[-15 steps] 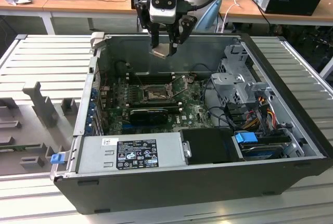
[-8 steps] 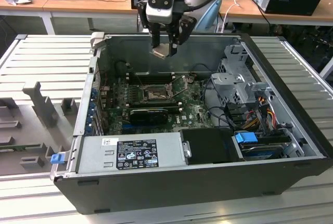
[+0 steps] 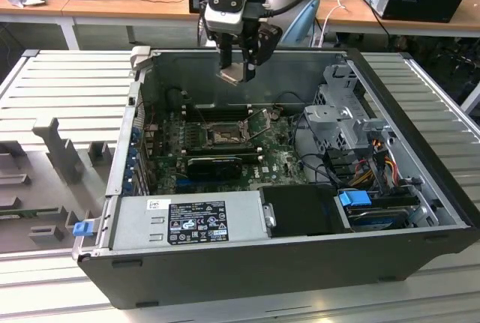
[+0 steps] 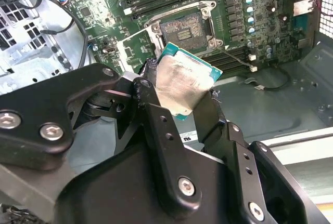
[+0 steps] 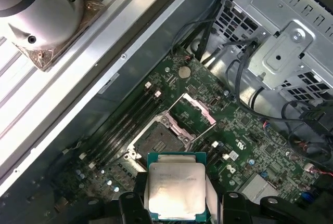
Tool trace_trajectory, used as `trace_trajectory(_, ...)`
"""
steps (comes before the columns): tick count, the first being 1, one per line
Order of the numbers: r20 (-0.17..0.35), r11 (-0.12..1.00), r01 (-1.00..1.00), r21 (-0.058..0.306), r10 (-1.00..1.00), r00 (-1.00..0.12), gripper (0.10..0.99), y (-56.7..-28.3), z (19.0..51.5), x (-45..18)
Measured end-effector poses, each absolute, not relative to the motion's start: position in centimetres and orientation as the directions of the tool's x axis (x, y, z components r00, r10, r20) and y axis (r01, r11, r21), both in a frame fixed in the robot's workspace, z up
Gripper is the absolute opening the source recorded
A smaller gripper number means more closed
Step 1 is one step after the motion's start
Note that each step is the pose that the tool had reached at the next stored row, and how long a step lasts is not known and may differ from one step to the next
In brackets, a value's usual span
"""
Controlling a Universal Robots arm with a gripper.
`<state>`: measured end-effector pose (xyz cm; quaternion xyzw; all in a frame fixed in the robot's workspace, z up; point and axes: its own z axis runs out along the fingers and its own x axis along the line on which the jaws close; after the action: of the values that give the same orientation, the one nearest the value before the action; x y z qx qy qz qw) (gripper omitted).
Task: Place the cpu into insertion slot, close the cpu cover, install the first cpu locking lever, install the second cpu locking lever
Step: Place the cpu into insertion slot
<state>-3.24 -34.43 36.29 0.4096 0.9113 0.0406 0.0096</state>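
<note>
**Chip clamped by its edges, hanging over the bare socket**

The gripper (image 3: 238, 67) is clamped on the chip (image 4: 182, 81). Its two black fingers (image 4: 151, 104) press on opposite edges, so the flat top and the underside are both left free. That looks like a hold chosen so the chip can go flat into its seat with nothing trapped beneath it. In the exterior view the chip hangs just under the fingertips, inside the open computer case (image 3: 420, 210) and well clear of the green circuit board (image 3: 277, 162). It looks a little tilted rather than level.

The chip is a thin square with a dull, smudged silver metal lid, set on a narrow teal-green rim.

Below and ahead of the fingertips lies the socket (image 5: 158, 142). It is a dark square frame around a fine, grainy field of contacts, and nothing sits in it. The cover (image 5: 190, 110), a thin metal frame plate, stands swung up just beside the socket, which leaves the seat open from above. Long black memory slots (image 5: 122, 130) run alongside the socket. A perforated grey steel drive cage (image 5: 281, 52) sits well off to one side of the gripper.
</note>
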Motion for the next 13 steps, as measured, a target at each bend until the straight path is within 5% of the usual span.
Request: trace_trajectory(13, 0.016, 0.609, 0.789, 0.082, 0.791, -0.612, 0.525, -34.43, 36.28, -3.24)
